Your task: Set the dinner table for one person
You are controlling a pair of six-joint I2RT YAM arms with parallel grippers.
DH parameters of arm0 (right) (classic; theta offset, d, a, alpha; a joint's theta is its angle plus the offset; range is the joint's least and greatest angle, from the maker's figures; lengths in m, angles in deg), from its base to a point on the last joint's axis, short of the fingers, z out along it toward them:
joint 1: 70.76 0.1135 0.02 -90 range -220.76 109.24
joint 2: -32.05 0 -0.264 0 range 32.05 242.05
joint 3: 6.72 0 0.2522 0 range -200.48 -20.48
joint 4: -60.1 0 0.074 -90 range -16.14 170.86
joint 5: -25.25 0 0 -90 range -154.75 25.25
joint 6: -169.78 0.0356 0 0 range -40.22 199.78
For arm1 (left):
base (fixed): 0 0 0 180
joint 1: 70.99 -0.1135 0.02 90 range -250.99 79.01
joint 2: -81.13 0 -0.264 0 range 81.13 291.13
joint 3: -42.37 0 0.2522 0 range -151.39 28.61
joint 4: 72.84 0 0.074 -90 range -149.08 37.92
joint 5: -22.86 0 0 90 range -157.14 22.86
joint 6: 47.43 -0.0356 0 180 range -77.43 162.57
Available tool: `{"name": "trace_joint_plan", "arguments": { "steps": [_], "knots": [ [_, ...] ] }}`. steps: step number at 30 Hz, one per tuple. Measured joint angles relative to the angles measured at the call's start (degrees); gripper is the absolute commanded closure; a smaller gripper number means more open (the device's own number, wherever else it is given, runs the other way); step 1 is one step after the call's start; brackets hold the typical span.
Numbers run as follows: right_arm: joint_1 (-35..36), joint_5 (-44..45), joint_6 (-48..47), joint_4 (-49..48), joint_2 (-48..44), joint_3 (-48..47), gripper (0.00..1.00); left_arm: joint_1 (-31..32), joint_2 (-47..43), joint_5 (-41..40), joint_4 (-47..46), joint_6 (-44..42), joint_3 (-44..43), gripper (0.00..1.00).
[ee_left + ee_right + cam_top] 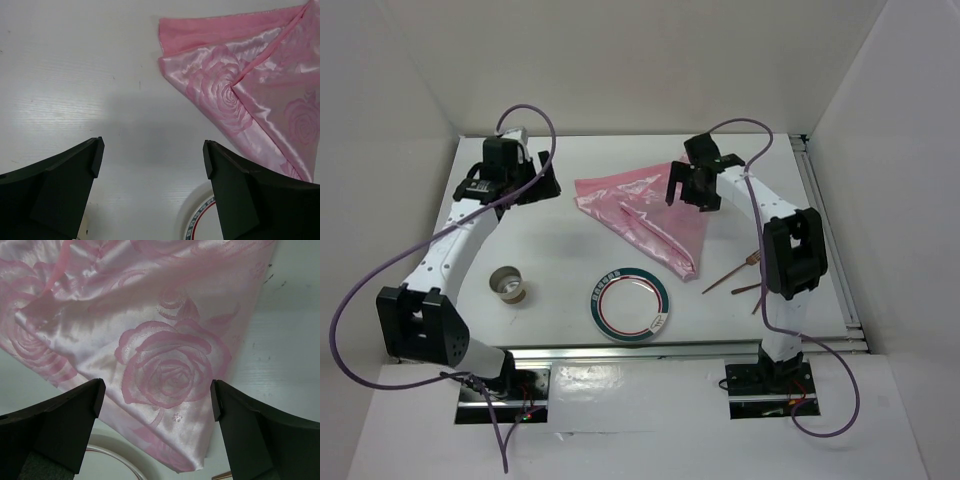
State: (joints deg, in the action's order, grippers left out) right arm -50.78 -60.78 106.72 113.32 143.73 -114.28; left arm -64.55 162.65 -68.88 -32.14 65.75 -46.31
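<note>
The white dinner table (560, 250) carries a shiny pink rose-patterned cloth (642, 212), folded and rumpled into a rough triangle at the centre back. It also shows in the left wrist view (240, 85) and the right wrist view (160, 340). A round white plate (629, 303) with a green and red rim sits near the front centre. A small metal cup (508, 284) stands at the front left. My left gripper (533, 184) is open and empty, left of the cloth. My right gripper (692, 190) is open and empty above the cloth's right part.
Several thin copper-coloured utensils (738, 277) lie at the right, by the right arm. Metal rails (832, 240) run along the table's right and front edges. White walls enclose the back and sides.
</note>
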Motion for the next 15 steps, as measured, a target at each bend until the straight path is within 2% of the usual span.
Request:
{"name": "trace_joint_plan", "arguments": {
  "steps": [9,15],
  "knots": [
    [3.89,0.09,-6.49,-1.79,-2.16,0.52,0.00,0.04,7.19,3.58,4.70,2.38,-2.47,0.00],
    [10.97,2.82,-12.59,-3.06,-1.55,-2.64,0.08,0.04,9.46,5.95,5.66,5.20,-2.47,0.04]
  ]
}}
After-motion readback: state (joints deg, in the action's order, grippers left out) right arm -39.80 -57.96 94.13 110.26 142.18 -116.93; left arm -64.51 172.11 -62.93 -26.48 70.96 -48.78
